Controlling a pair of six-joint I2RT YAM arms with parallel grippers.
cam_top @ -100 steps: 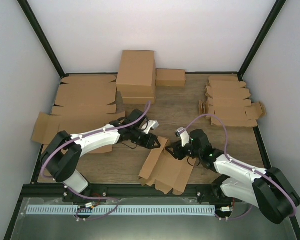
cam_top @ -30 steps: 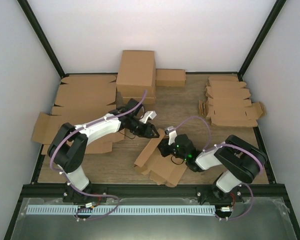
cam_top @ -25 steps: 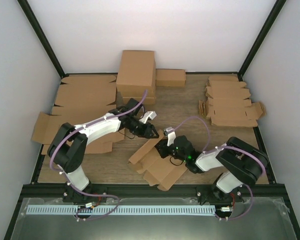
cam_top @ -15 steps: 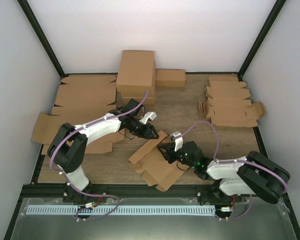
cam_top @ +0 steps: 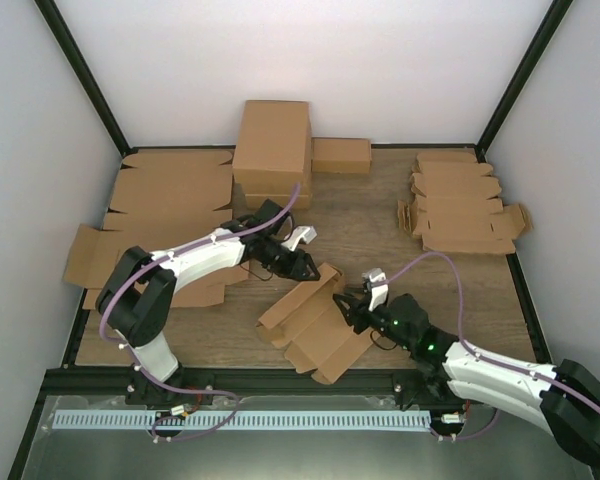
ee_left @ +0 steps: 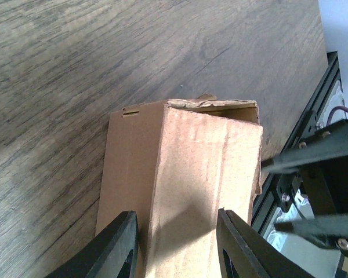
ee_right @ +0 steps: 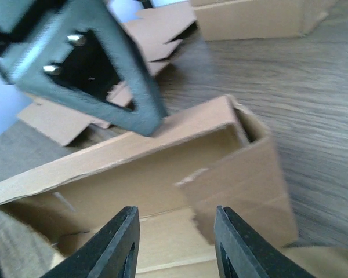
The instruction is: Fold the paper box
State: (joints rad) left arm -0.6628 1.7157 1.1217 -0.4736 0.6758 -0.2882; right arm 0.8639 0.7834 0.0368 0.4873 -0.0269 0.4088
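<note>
Brown paper box [cam_top: 315,325] at left gripper [cam_top: 306,268]

i see the paper box [cam_top: 315,320] at the front middle of the table [cam_top: 365,215], my left claw [cam_top: 305,268] behind it, my right claw [cam_top: 352,305] to its right. big carton [cam_top: 272,148] at the back, flat sheets [cam_top: 170,195] far left, more blanks [cam_top: 460,205] far right.

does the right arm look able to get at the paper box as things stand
Probably yes: the right pincer sits open just beside the paper box, nothing between them; the left pincer is part open at the far end.
</note>
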